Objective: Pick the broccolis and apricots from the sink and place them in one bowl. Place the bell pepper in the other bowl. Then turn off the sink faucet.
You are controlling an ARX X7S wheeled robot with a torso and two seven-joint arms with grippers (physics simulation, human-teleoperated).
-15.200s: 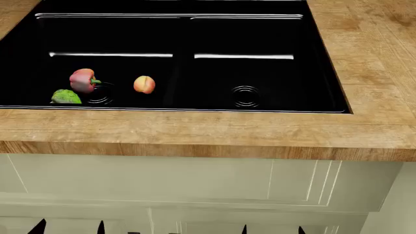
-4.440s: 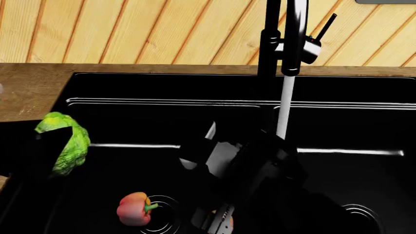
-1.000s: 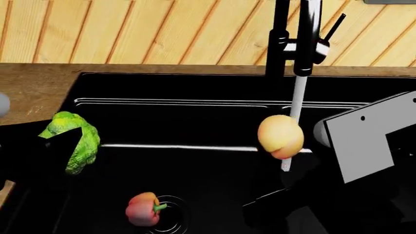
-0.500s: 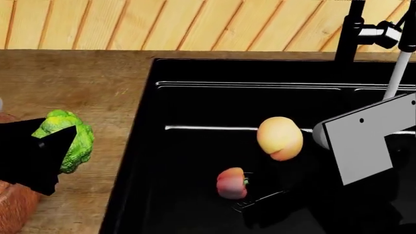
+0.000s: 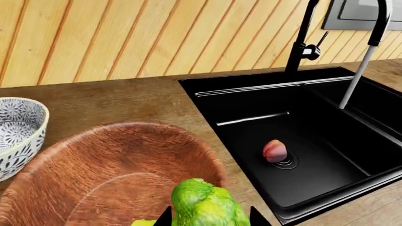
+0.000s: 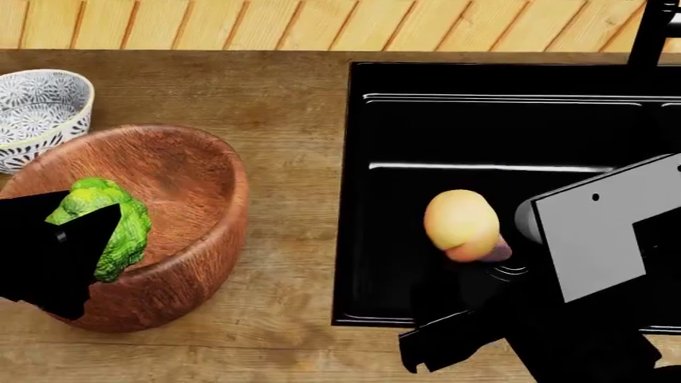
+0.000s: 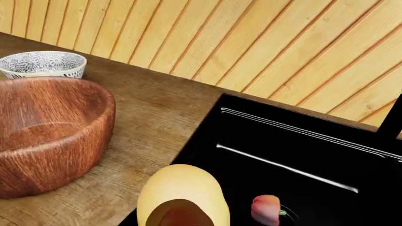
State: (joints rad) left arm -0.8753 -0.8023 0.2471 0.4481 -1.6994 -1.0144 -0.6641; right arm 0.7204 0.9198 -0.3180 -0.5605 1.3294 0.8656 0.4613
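Fingers of left gripper (image 6: 75,239) clamp the broccoli (image 6: 104,224) short of the wooden bowl (image 6: 202,239); next: carry it over a bowl, let go. Right gripper (image 6: 468,239) pinches the apricot (image 6: 460,222) in front of the sink (image 6: 426,128), w/ bell pepper (image 5: 274,150) beyond. Right arm must cross to same bowl.

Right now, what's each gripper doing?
Left gripper: shut on the broccoli, short of the wooden bowl.
Right gripper: shut on the apricot, in front of the sink.

left claw (image 6: 66,239): broccoli (image 6: 101,226) short of wooden bowl (image 6: 202,199) | right claw (image 6: 468,263): apricot (image 6: 460,221)
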